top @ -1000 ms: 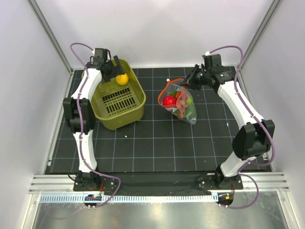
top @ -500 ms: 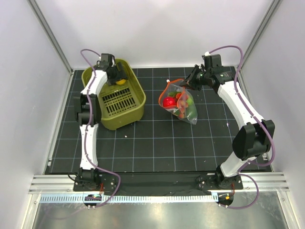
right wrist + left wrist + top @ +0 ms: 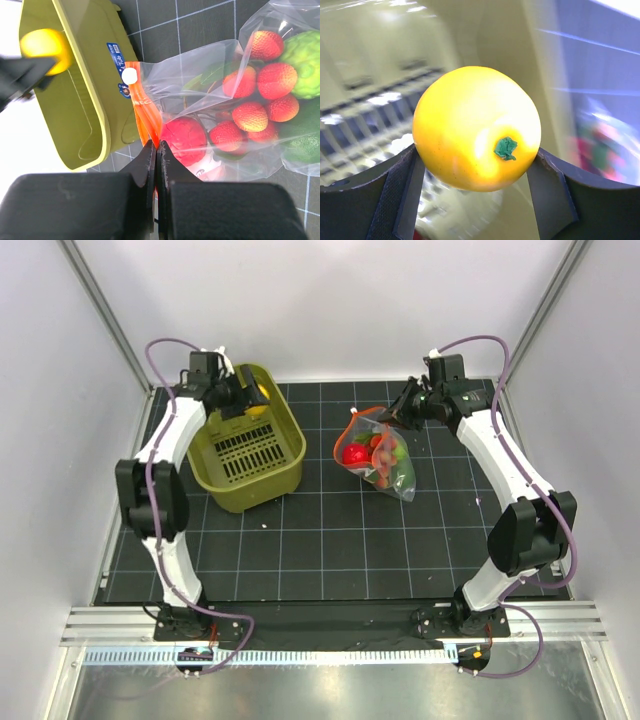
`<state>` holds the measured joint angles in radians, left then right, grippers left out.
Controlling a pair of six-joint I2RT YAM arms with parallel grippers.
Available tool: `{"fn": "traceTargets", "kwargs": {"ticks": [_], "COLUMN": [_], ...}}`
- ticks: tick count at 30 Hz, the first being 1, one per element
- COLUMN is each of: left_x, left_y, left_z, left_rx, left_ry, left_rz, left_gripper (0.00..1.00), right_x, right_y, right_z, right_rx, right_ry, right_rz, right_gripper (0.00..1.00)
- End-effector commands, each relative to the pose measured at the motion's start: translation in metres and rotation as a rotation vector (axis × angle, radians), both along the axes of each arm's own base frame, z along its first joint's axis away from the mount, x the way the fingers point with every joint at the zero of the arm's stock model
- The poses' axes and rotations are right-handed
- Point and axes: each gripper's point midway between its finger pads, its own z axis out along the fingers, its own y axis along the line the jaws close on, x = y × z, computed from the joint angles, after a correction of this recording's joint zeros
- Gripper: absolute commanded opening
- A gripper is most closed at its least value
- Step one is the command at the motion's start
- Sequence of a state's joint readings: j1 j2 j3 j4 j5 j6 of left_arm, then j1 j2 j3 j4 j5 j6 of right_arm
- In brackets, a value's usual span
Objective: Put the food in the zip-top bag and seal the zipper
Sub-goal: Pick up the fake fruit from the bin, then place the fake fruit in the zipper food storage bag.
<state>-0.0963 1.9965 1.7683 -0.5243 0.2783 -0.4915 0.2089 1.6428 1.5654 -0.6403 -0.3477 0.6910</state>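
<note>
While going from near to far, meet first the zip-top bag [image 3: 390, 462], lying on the black mat [image 3: 330, 530] on the right side, well apart from the basket. Already stuffed with most of the food [image 3: 265, 80]: red ones, green ones, small red-orange bits.

Just past it, find the right gripper [image 3: 156, 147], clenched tight on the zipper [image 3: 141, 112] and keeping the mouth of the bag turned toward the basket side.

Farther back on the left, find the olive-green basket [image 3: 297, 448]. At its far end, find the left gripper [image 3: 243, 398], grasping the yellow ball [image 3: 477, 127] with one finger on each side, up near the far rim.

Step in hand, by the look of it: picking the ball out of the basket, maybe the last piece to go.

Next, lift it clear of the rim, carry it to the right, aim for the gap in the bag mouth, and let go only once inside. Calls for a steady squeeze, since round and smooth and likely to roll off if dropped short. After that, still to do: pressing the zipper shut.

Compared with a second ago: left fingers closer together and now on the ball, not spread wide above it; left elbow swung out to the left; no change at the bag or the right gripper.
</note>
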Motion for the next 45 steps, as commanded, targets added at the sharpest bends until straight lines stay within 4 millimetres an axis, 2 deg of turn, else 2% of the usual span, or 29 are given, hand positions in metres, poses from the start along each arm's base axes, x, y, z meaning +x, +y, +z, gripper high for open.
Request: {"fn": "traceTargets", "kwargs": {"ticks": [1,2,3,4,5,6,8,9,12,18,22,26,27,28,30,31,33,34,39,41,42,44,45], "left_x": [-0.025,-0.032,-0.042,-0.051,-0.058,-0.071,-0.088,-0.101,-0.123,-0.147,-0.147,-0.143,-0.141,-0.137,-0.134,-0.127,-0.124,-0.123,-0.122,-0.122,-0.123,-0.123,-0.121], "left_y": [-0.060,-0.069,-0.085,-0.095,-0.105,-0.125,-0.148,-0.169,-0.204,-0.242,-0.248,-0.256,-0.260,-0.260,-0.263,-0.263,-0.263,-0.262,-0.254,-0.251,-0.245,-0.237,-0.231], "left_z": [0.097,0.101,0.110,0.128,0.136,0.147,0.165,0.168,0.164,0.132,0.101,0.082,0.070,0.069,0.061,0.058,0.059,0.066,0.084,0.103,0.104,0.122,0.125], "left_rx": [-0.208,-0.243,-0.261,-0.279,-0.291,-0.302,-0.330,-0.342,-0.376,-0.388,-0.356,-0.289,-0.276,-0.251,-0.220,-0.192,-0.175,-0.167,-0.125,-0.116,-0.091,-0.072,-0.050], "left_ry": [-0.251,-0.248,-0.263,-0.301,-0.315,-0.337,-0.371,-0.373,-0.346,-0.264,-0.194,-0.185,-0.159,-0.143,-0.120,-0.109,-0.116,-0.136,-0.168,-0.199,-0.187,-0.226,-0.235], "left_rz": [-0.225,-0.242,-0.281,-0.317,-0.349,-0.405,-0.495,-0.557,-0.670,-0.774,-0.766,-0.756,-0.755,-0.738,-0.737,-0.712,-0.712,-0.708,-0.694,-0.684,-0.665,-0.641,-0.616], "left_gripper": [0.57,0.57,0.56,0.55,0.54,0.54,0.54,0.54,0.53,0.51,0.49,0.46,0.46,0.48,0.58,0.74,0.96,1.00,1.00,1.00,1.00,1.00,1.00], "right_x": [0.007,0.009,0.010,0.011,0.011,0.012,0.012,0.013,0.014,0.013,0.013,0.012,0.011,0.011,0.011,0.012,0.012,0.011,0.011,0.012,0.012,0.013,0.014], "right_y": [0.003,0.003,0.003,0.005,0.005,0.006,0.008,0.009,0.011,0.013,0.014,0.014,0.015,0.016,0.016,0.016,0.016,0.016,0.015,0.013,0.013,0.013,0.013], "right_z": [0.025,0.024,0.025,0.027,0.027,0.027,0.030,0.032,0.037,0.042,0.048,0.051,0.050,0.050,0.050,0.051,0.050,0.050,0.047,0.046,0.044,0.042,0.043], "right_rx": [0.022,0.025,0.028,0.036,0.040,0.044,0.062,0.065,0.083,0.112,0.125,0.134,0.138,0.141,0.143,0.142,0.139,0.136,0.125,0.122,0.122,0.121,0.122], "right_ry": [-0.068,-0.066,-0.068,-0.071,-0.067,-0.067,-0.065,-0.070,-0.078,-0.078,-0.092,-0.102,-0.099,-0.096,-0.098,-0.100,-0.098,-0.100,-0.095,-0.092,-0.087,-0.086,-0.089], "right_rz": [0.009,0.009,0.006,0.010,0.011,0.011,0.011,0.011,0.011,0.005,0.002,0.001,0.002,0.005,0.006,0.005,0.009,0.013,0.012,0.008,0.008,0.007,0.007], "right_gripper": [0.01,0.01,0.01,0.01,0.01,0.01,0.01,0.01,0.01,0.01,0.01,0.01,0.01,0.01,0.01,0.01,0.01,0.01,0.01,0.01,0.01,0.01,0.01]}}
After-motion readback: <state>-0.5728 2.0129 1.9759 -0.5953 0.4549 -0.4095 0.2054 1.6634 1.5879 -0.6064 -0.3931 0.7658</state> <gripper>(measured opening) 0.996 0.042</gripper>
